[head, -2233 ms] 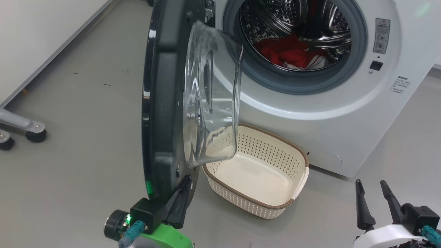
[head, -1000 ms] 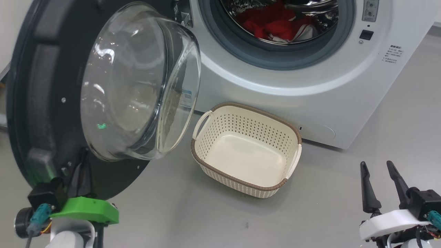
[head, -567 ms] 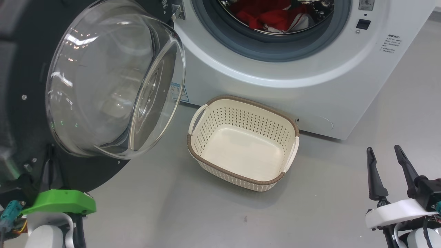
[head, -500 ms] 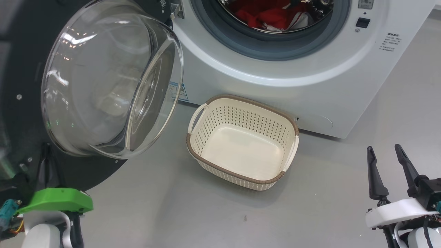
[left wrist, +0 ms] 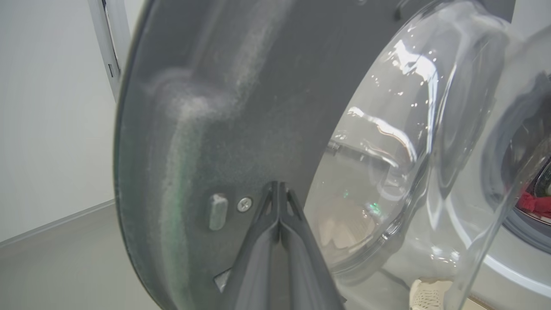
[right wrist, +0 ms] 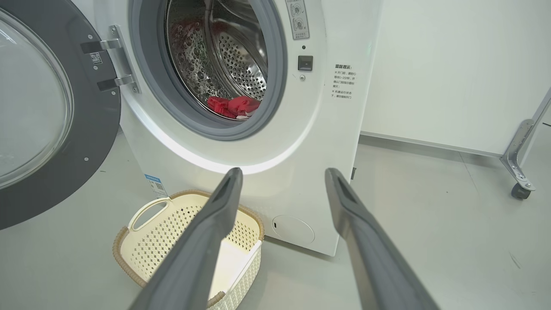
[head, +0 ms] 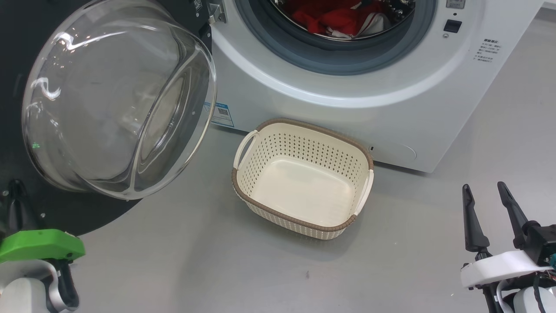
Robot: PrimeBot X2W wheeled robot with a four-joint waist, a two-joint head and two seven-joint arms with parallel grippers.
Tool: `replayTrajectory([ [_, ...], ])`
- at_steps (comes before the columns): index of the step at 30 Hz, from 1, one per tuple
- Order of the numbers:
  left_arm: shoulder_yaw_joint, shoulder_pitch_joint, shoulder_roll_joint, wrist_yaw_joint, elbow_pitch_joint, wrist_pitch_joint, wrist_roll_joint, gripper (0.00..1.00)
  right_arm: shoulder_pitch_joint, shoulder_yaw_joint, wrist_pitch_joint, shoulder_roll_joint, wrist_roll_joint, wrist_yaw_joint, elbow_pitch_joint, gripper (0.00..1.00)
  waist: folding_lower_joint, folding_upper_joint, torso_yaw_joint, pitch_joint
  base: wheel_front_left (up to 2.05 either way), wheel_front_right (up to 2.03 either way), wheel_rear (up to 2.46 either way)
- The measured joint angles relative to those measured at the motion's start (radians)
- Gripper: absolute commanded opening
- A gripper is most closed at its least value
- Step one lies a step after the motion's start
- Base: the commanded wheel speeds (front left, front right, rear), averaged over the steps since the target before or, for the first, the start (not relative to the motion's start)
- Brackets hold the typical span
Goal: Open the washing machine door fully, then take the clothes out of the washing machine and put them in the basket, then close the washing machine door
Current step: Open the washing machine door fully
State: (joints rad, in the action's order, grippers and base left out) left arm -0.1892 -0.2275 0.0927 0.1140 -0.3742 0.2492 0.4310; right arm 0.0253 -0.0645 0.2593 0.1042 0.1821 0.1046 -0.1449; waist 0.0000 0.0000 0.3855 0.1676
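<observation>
The wide-open washing machine door [left wrist: 241,86] is being touched on its inner face by the left hand [left wrist: 278,189], fingers pressed together, while the right hand [head: 483,187] is being held spread wide and empty, the clothes [head: 343,19] lying inside the washing machine [head: 347,95].

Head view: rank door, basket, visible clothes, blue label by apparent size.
1. washing machine door, though it is closest to the camera, which inflates it.
2. basket.
3. clothes, partly cut off by the top edge.
4. blue label.
</observation>
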Motion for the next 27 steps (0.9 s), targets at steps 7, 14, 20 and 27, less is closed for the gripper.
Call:
replayTrajectory([
  [7, -0.036, -0.021, 0.009, 0.000, -0.035, 0.000, 0.000, 0.00, 0.000, 0.003, 0.000, -0.002, 0.000, 0.000, 0.000, 1.00, 0.0000, 0.0000, -0.004, 0.003, 0.00, 0.00, 0.00],
  [14, -0.040, -0.029, 0.007, 0.005, -0.042, 0.002, -0.020, 0.00, 0.000, 0.005, 0.000, -0.003, 0.000, 0.007, 0.000, 1.00, 0.0000, 0.0000, -0.007, 0.006, 0.00, 0.00, 0.00],
  [20, -0.036, -0.027, -0.017, 0.005, -0.024, 0.002, -0.039, 0.00, 0.000, 0.006, 0.000, -0.008, 0.000, 0.008, -0.002, 1.00, 0.0000, 0.0000, -0.009, -0.002, 0.00, 0.00, 0.00],
  [27, -0.003, 0.009, -0.034, 0.005, 0.035, 0.003, -0.073, 0.00, 0.000, 0.006, 0.000, -0.011, 0.000, 0.008, -0.007, 1.00, 0.0000, 0.0000, -0.002, -0.018, 0.00, 0.00, 0.00],
])
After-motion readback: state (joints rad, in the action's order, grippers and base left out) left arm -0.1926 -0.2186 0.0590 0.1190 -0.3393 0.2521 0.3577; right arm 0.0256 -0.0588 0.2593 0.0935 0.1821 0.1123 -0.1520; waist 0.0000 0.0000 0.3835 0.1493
